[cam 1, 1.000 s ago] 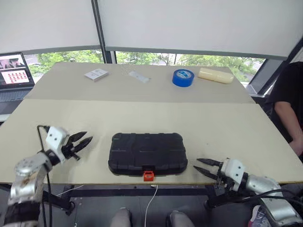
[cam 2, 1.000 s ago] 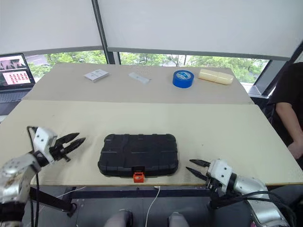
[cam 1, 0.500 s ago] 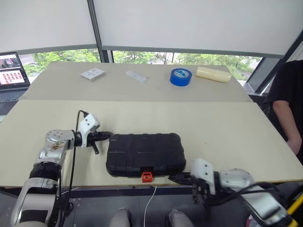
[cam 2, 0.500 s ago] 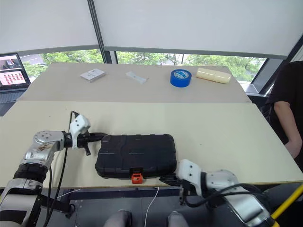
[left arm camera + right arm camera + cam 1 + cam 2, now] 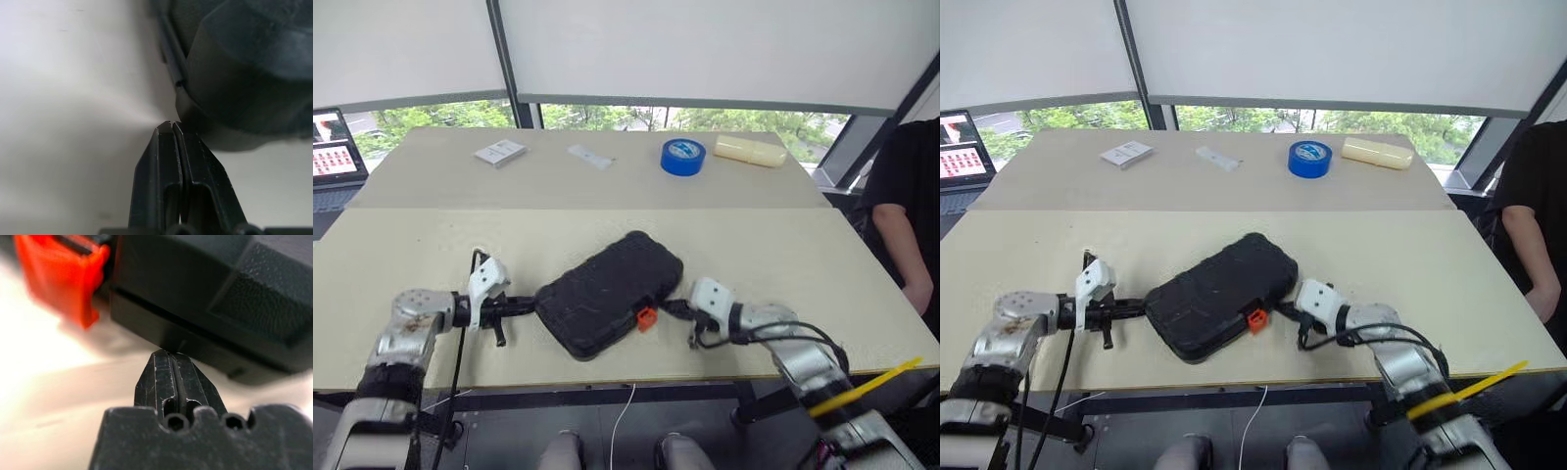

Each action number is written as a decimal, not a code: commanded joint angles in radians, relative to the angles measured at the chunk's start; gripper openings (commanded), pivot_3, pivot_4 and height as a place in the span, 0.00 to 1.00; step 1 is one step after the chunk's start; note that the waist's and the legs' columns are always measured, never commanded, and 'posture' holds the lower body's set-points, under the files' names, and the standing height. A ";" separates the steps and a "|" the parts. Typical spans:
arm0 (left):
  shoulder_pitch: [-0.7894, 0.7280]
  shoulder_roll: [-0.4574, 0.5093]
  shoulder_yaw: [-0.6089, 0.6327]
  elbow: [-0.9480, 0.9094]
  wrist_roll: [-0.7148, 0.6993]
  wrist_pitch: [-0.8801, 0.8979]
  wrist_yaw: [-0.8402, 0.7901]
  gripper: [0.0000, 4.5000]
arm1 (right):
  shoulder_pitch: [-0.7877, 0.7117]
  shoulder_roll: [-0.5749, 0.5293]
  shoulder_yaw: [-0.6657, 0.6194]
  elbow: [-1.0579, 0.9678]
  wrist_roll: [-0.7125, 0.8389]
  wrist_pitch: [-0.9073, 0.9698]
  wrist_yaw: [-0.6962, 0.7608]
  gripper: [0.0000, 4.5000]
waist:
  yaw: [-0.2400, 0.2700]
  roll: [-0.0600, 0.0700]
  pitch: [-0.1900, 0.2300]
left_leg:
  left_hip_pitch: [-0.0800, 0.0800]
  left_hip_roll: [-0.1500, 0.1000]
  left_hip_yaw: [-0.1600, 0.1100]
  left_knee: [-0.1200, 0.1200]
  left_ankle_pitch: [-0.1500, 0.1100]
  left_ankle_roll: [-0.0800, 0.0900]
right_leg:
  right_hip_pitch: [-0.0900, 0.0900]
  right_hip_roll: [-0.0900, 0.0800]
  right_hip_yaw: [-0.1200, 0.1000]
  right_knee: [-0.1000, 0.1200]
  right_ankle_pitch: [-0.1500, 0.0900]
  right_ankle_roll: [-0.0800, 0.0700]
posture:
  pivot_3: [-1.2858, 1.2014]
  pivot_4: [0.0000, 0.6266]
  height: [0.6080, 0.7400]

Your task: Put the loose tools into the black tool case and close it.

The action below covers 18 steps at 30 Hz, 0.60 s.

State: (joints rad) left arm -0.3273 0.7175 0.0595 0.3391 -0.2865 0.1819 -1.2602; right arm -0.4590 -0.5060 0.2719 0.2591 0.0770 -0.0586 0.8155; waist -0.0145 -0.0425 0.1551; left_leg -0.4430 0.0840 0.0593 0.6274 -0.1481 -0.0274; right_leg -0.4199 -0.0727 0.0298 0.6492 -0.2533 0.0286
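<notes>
The black tool case point(image 5: 607, 292) lies shut and slantwise on the near table, its right end swung toward the far side and its orange latch point(image 5: 646, 318) facing front right. At the case's left corner is my left gripper point(image 5: 530, 305), shut, with its tips point(image 5: 169, 125) against the case's rim point(image 5: 244, 73). My right gripper point(image 5: 672, 306) is shut too. Its tips point(image 5: 168, 353) press the case's front edge just beside the latch point(image 5: 63, 279). The loose tools are out of view.
On the far table stand a blue tape roll point(image 5: 681, 156), a small white box point(image 5: 499, 153), a flat white piece point(image 5: 590, 157) and a cream oblong point(image 5: 749, 151). A laptop point(image 5: 333, 132) is at far left. A person point(image 5: 906, 196) stands at the right edge.
The case has swung from square with the front edge to a slant. My right gripper came in from the table's edge to its front. Both grippers shut; the left sank to the corner.
</notes>
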 commanded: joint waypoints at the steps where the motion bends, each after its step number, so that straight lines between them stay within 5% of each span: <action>1: 0.041 0.038 0.088 -0.073 -0.075 0.092 0.032 0.02 | -0.052 0.019 -0.055 0.060 0.028 -0.107 0.032 0.00 | 0.000 0.000 0.000 | 0.000 0.000 0.000 0.000 0.000 0.000 | 0.000 0.001 0.000 0.000 0.000 0.000 | 0.52 0.24 1.00; 7: 0.008 0.123 0.158 -0.150 -0.220 0.306 -0.021 0.02 | 0.018 -0.015 -0.109 0.001 0.074 -0.057 0.087 0.00 | 0.004 0.000 0.000 | 0.000 0.002 0.000 -0.001 0.000 0.000 | -0.001 0.003 0.001 0.000 0.000 0.000 | 0.52 0.24 1.00; 12: -0.160 -0.013 -0.012 -0.314 -0.231 0.409 0.036 0.02 | 0.180 -0.049 -0.109 -0.189 0.100 0.107 0.095 0.00 | 0.037 0.000 0.000 | -0.001 -0.002 0.001 0.003 0.000 0.000 | 0.003 -0.001 0.001 0.000 -0.002 0.003 | 0.52 0.24 1.00; 18: -0.328 -0.116 -0.233 -0.221 -0.073 0.410 0.106 0.02 | 0.209 0.009 -0.056 -0.291 0.068 0.212 0.035 0.00 | 0.005 0.000 0.000 | -0.001 -0.001 -0.002 0.006 0.000 0.000 | 0.003 0.008 0.012 0.000 0.000 0.009 | 0.52 0.24 1.00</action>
State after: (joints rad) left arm -0.6257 0.6148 -0.1355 0.0795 -0.4216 0.6263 -1.1783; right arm -0.2478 -0.5099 0.2047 0.0139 0.1555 0.1340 0.8683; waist -0.0093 -0.0420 0.1551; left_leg -0.4435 0.0832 0.0563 0.6335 -0.1478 -0.0272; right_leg -0.4169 -0.0637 0.0423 0.6490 -0.2534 0.0379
